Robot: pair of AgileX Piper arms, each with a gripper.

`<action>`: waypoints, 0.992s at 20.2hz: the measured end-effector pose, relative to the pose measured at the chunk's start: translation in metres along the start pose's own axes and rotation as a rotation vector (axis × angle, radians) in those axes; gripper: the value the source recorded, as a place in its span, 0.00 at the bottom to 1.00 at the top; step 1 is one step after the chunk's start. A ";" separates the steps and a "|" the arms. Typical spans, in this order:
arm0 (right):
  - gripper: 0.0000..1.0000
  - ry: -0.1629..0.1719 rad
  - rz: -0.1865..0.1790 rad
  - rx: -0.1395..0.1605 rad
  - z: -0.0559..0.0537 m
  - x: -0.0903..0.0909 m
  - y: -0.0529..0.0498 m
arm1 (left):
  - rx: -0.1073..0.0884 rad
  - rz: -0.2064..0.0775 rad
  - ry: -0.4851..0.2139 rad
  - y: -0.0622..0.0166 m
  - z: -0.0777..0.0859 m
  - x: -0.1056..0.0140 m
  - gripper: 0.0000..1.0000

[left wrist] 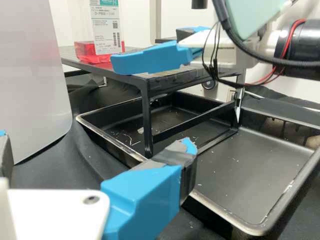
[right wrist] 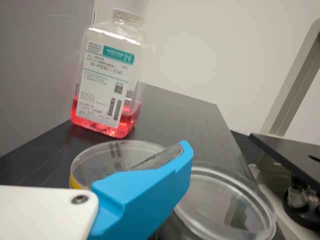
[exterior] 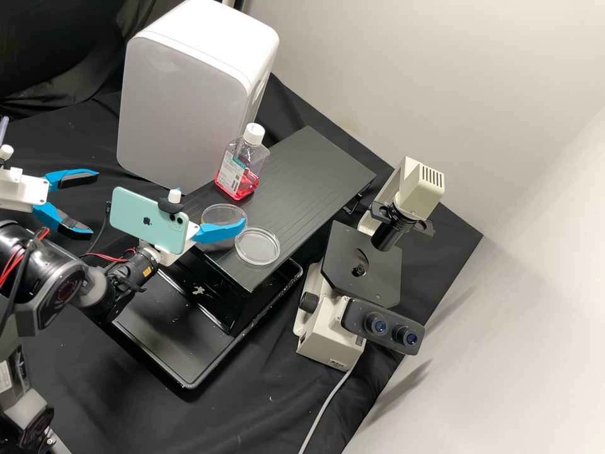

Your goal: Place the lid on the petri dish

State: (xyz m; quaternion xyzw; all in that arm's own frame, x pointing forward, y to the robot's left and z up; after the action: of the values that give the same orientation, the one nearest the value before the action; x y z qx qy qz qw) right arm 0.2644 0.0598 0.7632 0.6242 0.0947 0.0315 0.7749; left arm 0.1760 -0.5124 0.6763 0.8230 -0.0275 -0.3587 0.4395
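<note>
The black shelf, standing in a tray, carries a bottle and a clear dish.

My high camera looks down slantwise from afar. Both wrist cameras sit low and close, facing the clear plastic bottle of red liquid, upper left of centre there.

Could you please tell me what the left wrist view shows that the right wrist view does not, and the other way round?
Left wrist view's own: the black tray under the black shelf, and the left gripper, open. Right wrist view's own: a look down on two clear petri dish pieces on the shelf, one piece close by the right gripper, the second piece next to it; which is the lid I cannot tell. Shared: the bottle of red liquid, the shelf and the right gripper.
</note>
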 end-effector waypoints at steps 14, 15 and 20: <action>1.00 -0.019 0.025 0.005 0.005 -0.001 0.001 | -0.002 0.001 0.004 0.0001 0.000 0.000 1.00; 1.00 -0.022 0.031 0.006 0.005 -0.002 0.003 | -0.002 0.001 0.004 0.0001 0.000 0.000 1.00; 1.00 -0.023 0.053 -0.006 0.004 -0.006 0.008 | -0.002 0.001 0.004 0.0001 0.000 0.000 1.00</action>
State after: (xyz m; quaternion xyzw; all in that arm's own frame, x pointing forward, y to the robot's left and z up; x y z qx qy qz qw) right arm 0.2595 0.0565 0.7730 0.6247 0.0692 0.0450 0.7765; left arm 0.1763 -0.5122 0.6765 0.8234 -0.0267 -0.3567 0.4406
